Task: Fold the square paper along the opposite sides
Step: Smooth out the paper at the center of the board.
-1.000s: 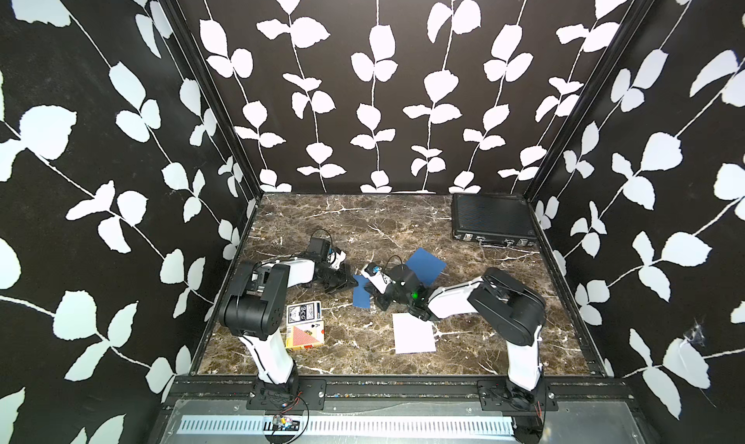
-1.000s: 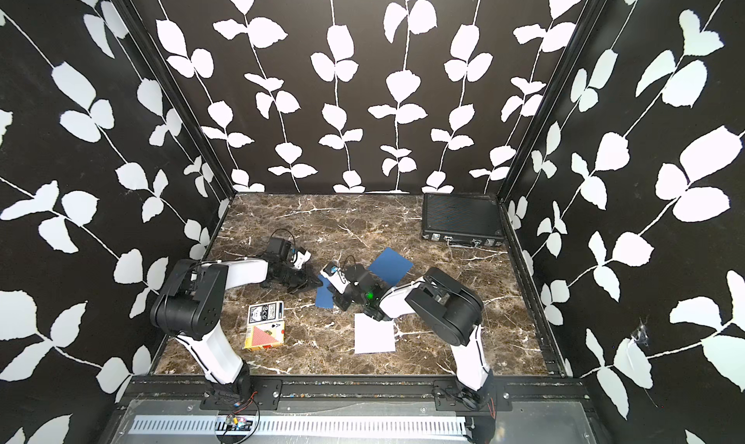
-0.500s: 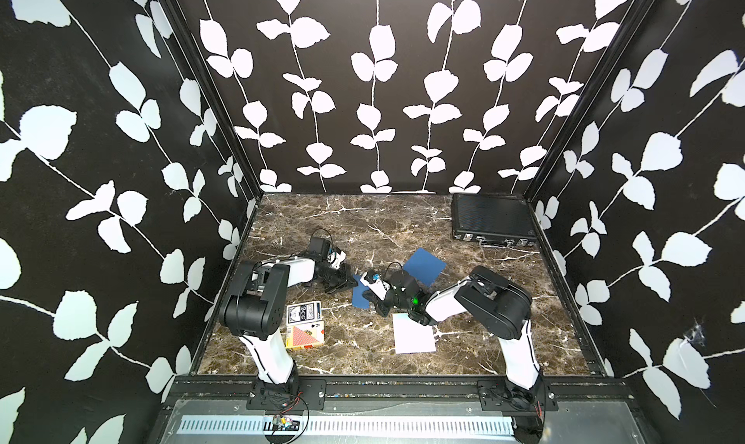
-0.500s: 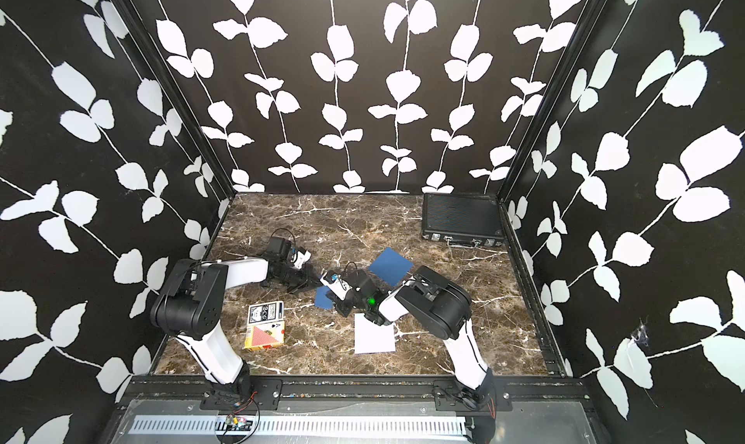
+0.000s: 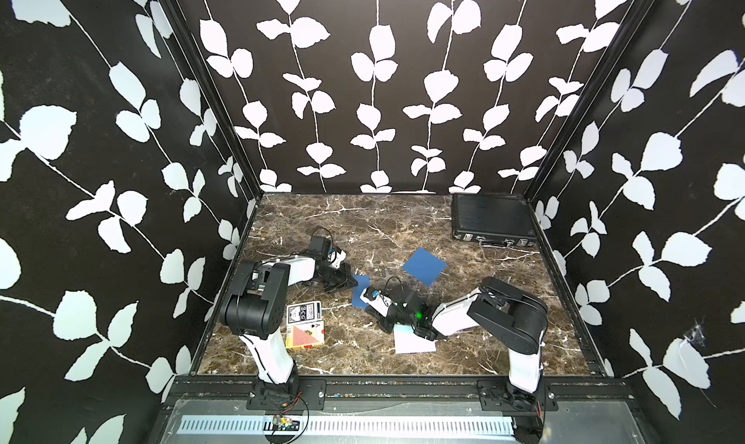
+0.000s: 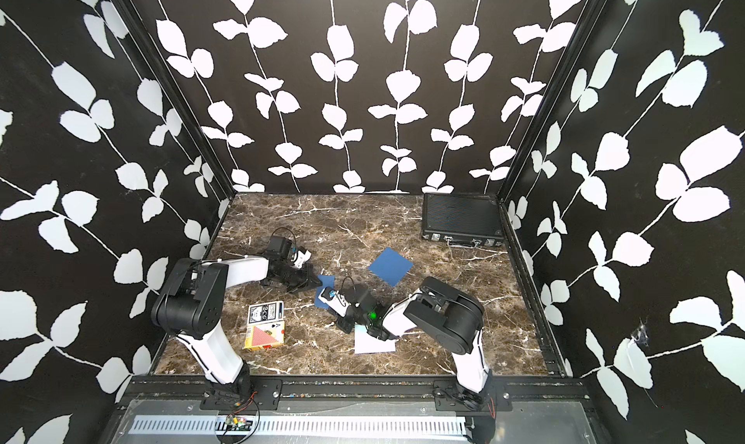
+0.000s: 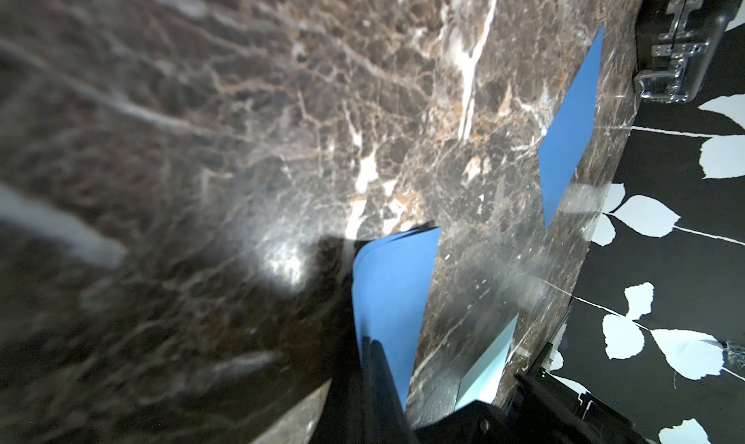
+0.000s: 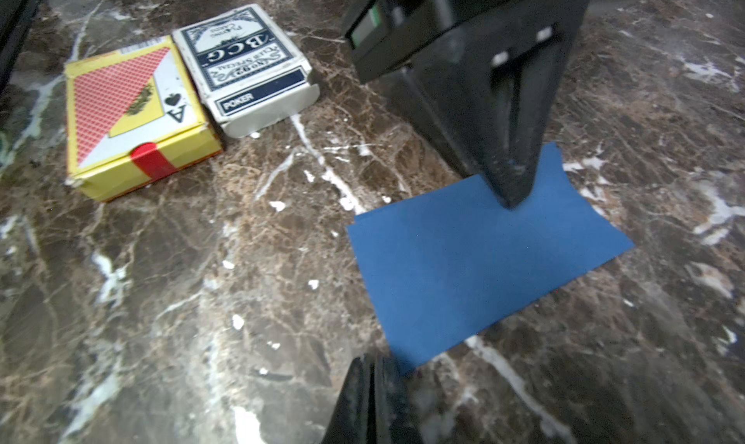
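Right wrist view alone shows left tool [image 8: 512, 198], right tool [image 8: 369, 367], both clenched, at paper [image 8: 475, 268].

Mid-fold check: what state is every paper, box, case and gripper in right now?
Folded blue paper: folded into a rectangle, lying down.
Left gripper: jaws shut, tip pressing on that paper's edge.
Right gripper: jaws shut, at that paper's corner.
Blue square paper: unfolded, flat.
Pale paper: lying flat.
Blue-white card box: closed, lying flat.
Yellow card box: closed, red seal on.
Black case: closed.
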Available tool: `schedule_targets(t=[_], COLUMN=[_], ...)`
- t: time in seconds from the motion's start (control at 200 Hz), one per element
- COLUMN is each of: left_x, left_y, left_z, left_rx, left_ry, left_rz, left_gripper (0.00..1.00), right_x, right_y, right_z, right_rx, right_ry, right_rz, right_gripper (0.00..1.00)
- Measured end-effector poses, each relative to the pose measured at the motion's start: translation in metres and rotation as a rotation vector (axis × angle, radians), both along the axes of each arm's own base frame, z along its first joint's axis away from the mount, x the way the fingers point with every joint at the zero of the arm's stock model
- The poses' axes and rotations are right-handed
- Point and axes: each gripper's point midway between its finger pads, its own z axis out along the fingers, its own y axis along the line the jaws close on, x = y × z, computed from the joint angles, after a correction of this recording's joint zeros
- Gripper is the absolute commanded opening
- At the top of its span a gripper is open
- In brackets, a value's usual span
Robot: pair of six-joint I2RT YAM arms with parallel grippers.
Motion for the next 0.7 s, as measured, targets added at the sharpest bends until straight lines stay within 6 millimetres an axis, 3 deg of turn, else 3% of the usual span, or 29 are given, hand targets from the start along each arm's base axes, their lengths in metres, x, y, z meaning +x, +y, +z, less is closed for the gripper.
schedule_targets(t=[0.215, 0.285, 0.36, 0.515, 0.6, 0.7], left_x=[0.001, 0.001, 0.000, 0.000, -0.001, -0.001], left_y=[0.001, 0.001, 0.001, 0.002, 0.002, 0.001], left_z=[0.000, 0.000, 0.000, 0.000, 0.000, 0.000], left_rx=[0.009, 0.009, 0.008, 0.008, 0.007, 0.005], left_ry=[-0.009, -0.009, -0.011, -0.019, -0.019, -0.020], left_rz=[-0.002, -0.001, -0.001, 0.000, 0.000, 0.000], left_gripper=[0.00, 0.00, 0.00, 0.00, 0.00, 0.00], right_x=[-0.019, -0.015, 0.007, 0.082, 0.112, 0.131], right_y=[-0.015, -0.017, -0.011, 0.010, 0.015, 0.019], right_z=[0.008, 0.018, 0.037, 0.070, 0.062, 0.041], right_rx=[-0.013, 0.002, 0.050, 0.170, 0.176, 0.139], right_ry=[0.040, 0.050, 0.027, -0.072, -0.087, -0.080], right_rz=[0.017, 0.012, -0.022, -0.130, -0.171, -0.192], right_gripper=[0.10, 0.07, 0.08, 0.08, 0.07, 0.07])
